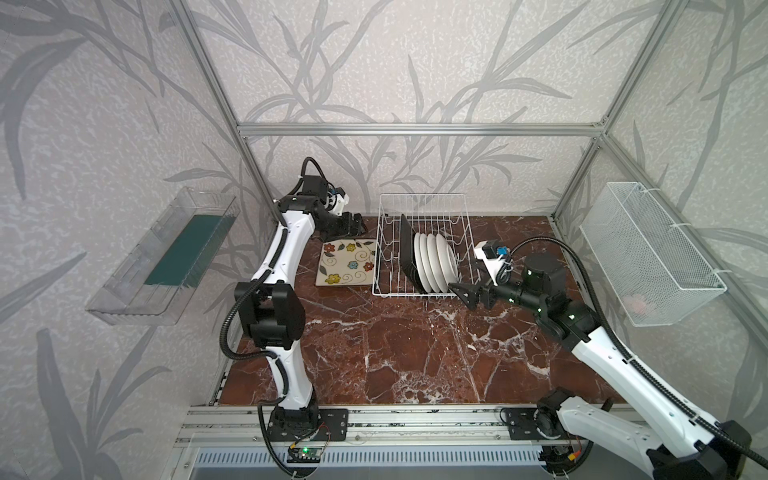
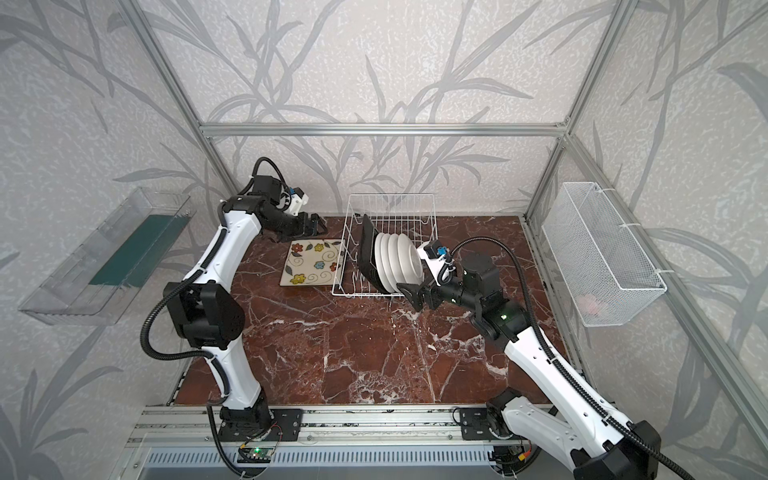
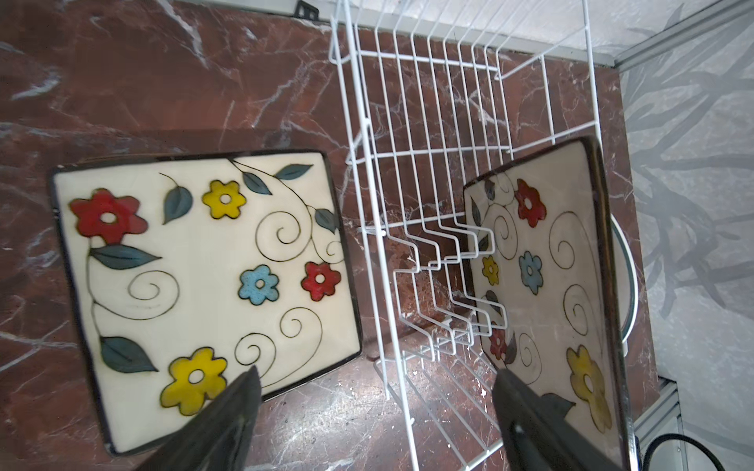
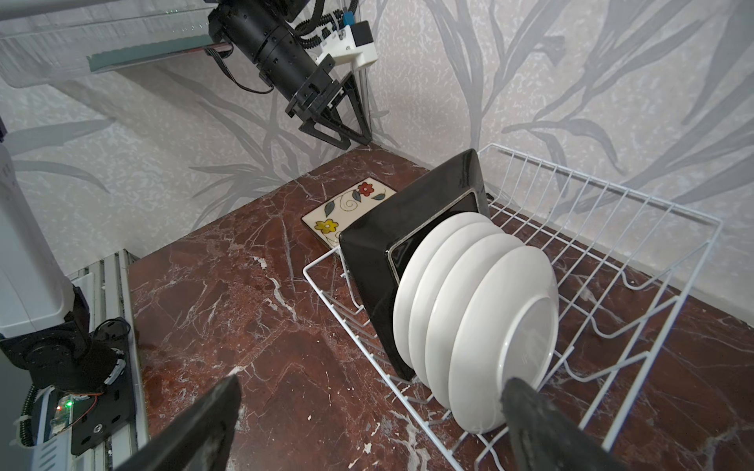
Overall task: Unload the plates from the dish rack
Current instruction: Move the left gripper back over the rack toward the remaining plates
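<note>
Marble tabletop (image 1: pixel 415 353) bears flowered square plate (image 1: pixel 347 264); left pincer (image 3: pixel 375 371), right pincer (image 4: pixel 372 379) both spread.

Glossy plates (image 4: pixel 489 310) — wire dish rack (image 4: pixel 604 183)

Open counter (image 1: pixel 395 357) in front, plenty of passing room. In the dish rack (image 1: pixel 422 204), the left slots and the far end stand free; 4 round plates (image 1: pixel 436 262) and the standing square plate (image 1: pixel 405 245) fill the right. 1 flat square plate (image 1: pixel 347 264) lies just beside the rack's left wall, blocking that strip.
</note>
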Tool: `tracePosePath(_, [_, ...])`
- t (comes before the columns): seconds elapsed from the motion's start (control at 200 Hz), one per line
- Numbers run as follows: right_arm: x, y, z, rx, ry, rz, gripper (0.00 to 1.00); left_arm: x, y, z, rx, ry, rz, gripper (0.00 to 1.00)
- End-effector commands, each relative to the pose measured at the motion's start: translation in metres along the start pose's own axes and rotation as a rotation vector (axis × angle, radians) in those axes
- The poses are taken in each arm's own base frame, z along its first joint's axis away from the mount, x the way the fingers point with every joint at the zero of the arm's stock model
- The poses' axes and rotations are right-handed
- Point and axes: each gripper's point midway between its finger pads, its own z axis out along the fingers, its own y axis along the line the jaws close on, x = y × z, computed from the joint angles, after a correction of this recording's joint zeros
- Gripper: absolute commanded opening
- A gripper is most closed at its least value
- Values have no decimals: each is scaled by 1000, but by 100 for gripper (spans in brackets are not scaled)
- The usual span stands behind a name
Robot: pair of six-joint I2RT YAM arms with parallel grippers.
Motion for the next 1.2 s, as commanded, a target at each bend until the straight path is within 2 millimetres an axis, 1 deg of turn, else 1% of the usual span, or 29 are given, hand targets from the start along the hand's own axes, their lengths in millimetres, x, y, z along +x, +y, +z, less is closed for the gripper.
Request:
tracePosePath(0.0, [-6,-3,-5,34,-40,-27,99,-7,-34,-26,-5,-97,74,90])
tracePosePath(0.115, [-2,-7,-7,65,-43,-27,99,-4,-52,-25,-13,-128,121,90])
tracePosePath(0.235, [2,-11,-10,92,-41,-26,99,0,-66,-25,-35,-151,156,91])
tracePosePath(0.345, [5,-15,-13,119,-47,-19,99,3,-82,-22,-16,-165,177,90])
tracePosePath(0.51, [6,-18,-16,144,-52,-3,99,14,-102,-10,-20,-143,229,89])
tracePosePath(0.62, [7,-19,-17,154,-52,12,99,17,-107,-2,-57,-120,250,89])
tracePosePath(0.77, [9,-20,-19,165,-47,18,99,24,-121,12,-43,-85,252,86])
tracePosePath(0.87, [11,-21,-19,172,-36,23,99,29,-124,21,-67,-66,254,84])
tracePosePath(0.96, [12,-22,-20,176,-34,19,99,33,-119,31,-111,-48,247,81])
tracePosePath(1.08, [12,-22,-21,182,-32,20,99,37,-117,41,-127,-30,216,75])
tracePosePath(1.195, [13,-23,-21,184,-33,16,99,39,-117,50,-123,-18,199,67])
